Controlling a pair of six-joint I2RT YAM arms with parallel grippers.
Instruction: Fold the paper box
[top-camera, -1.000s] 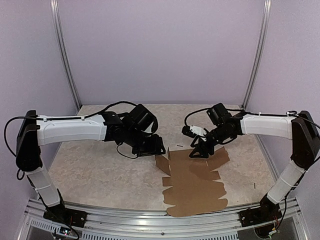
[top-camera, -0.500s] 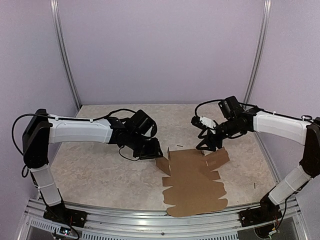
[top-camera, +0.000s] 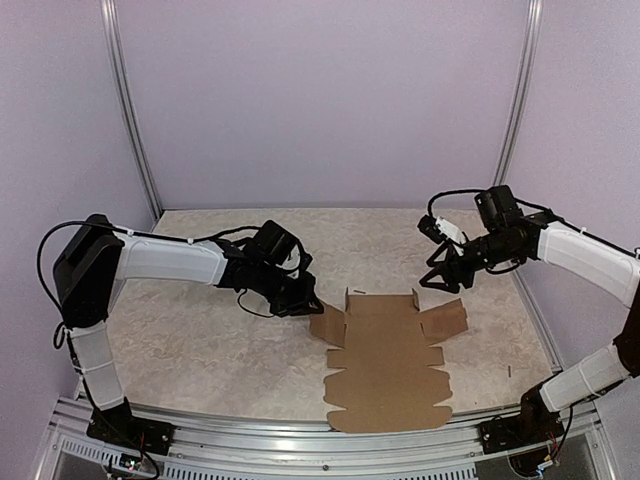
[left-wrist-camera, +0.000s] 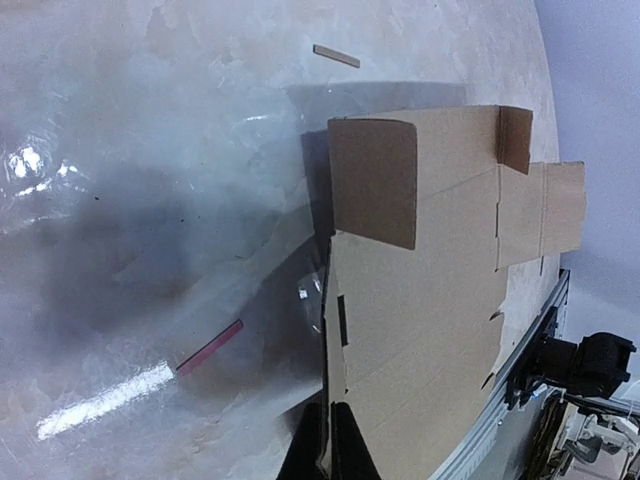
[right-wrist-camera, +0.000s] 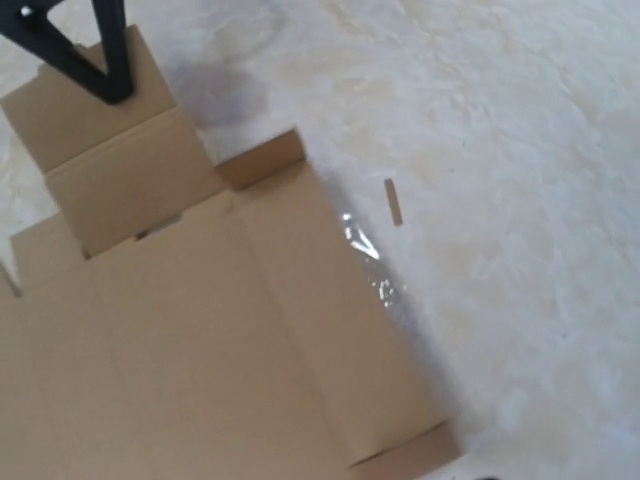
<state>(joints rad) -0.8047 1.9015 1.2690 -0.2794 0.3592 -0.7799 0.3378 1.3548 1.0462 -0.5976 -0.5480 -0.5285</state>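
While your right arm swung back up toward the right wall, your right gripper (top-camera: 445, 277) came off the cardboard and hung above the far right flap, fingers spread, holding nothing. A second earlier it had sat low over the far right corner of the sheet. Your left gripper (top-camera: 307, 303) went the other way: it dropped down and in, and its fingers, apart a moment before, were pressed together right at the left flap's edge. Whether a sliver of cardboard sat between them, you could not tell from the wrist view.

The paper box (top-camera: 385, 365) had turned too. It had lain skewed, and now it lay squarer on the table (top-camera: 190, 340), right of centre by the front rail, nearly flat. It was plain brown board, matte, with crease lines, slits and rounded tabs scalloping its sides, and two little tabs stood upright at the far edge. The tabletop was glossy, mottled beige, throwing back glare. One thin short strip (right-wrist-camera: 393, 202) lay loose near the box, apart from it.
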